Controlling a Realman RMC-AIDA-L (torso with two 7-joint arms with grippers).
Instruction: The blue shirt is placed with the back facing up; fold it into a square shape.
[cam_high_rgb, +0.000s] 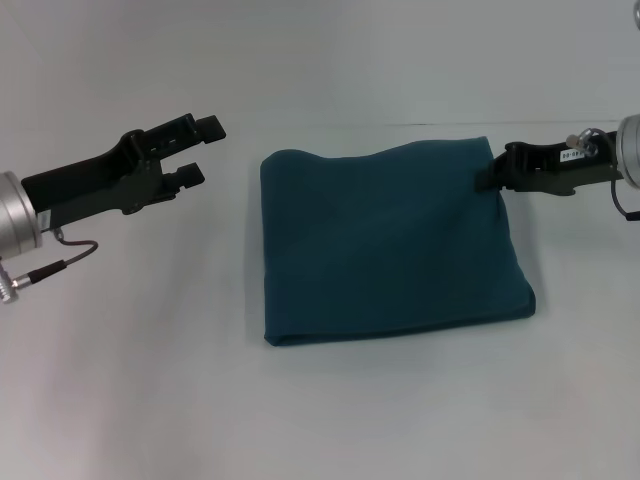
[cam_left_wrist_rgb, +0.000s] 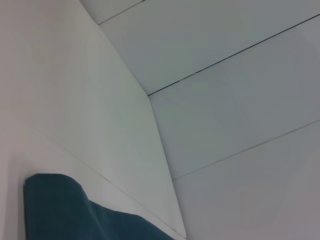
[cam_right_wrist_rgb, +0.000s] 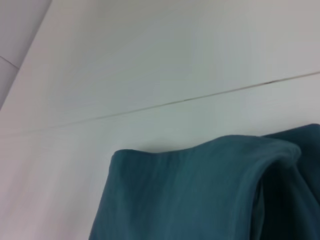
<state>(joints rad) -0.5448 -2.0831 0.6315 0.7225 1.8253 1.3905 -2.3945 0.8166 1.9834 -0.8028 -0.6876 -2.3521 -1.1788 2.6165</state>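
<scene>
Shirt (cam_high_rgb: 390, 245) lay folded square on the table (cam_high_rgb: 150, 400). Right gripper (cam_high_rgb: 492, 177) was pinching its far right corner; left gripper (cam_high_rgb: 198, 150) hovered wide, off to the left.

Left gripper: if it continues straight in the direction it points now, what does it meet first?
Probably nothing. The left gripper, fingers open, points past the far edge of the folded blue shirt, over bare table; depth is uncertain.

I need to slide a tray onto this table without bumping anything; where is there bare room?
The widest bare strip of the table runs along the near edge, in front of the folded blue shirt. It is crowded at the shirt's far right corner, where the right end effector touches it. The left end effector hangs open left of the shirt.
</scene>
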